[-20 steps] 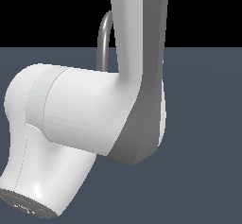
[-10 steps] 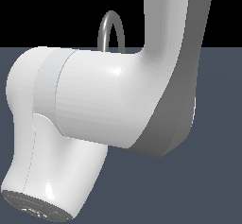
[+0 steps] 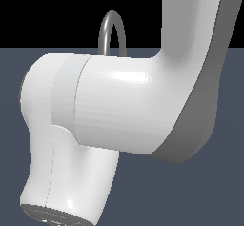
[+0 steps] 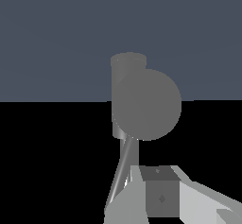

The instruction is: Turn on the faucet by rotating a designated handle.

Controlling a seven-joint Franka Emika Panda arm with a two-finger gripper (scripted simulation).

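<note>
Faucet (image 4: 142, 102) fills the middle of your wrist view: a round grey body with a short cylinder beside it, and the thin spout tube running from it toward the gripper (image 4: 158, 197). In the exterior view only the spout's arch shows, behind the arm (image 3: 143, 106). You cannot pick out the handle in either view, so your main risk is pushing on the spout or the body instead, which would turn nothing. Gripper sits just beside the faucet's tube; a blind sweep could snag it. How far the jaws stand apart you cannot tell, and nothing is visibly held. Count: one faucet, one arm, one gripper.
</note>
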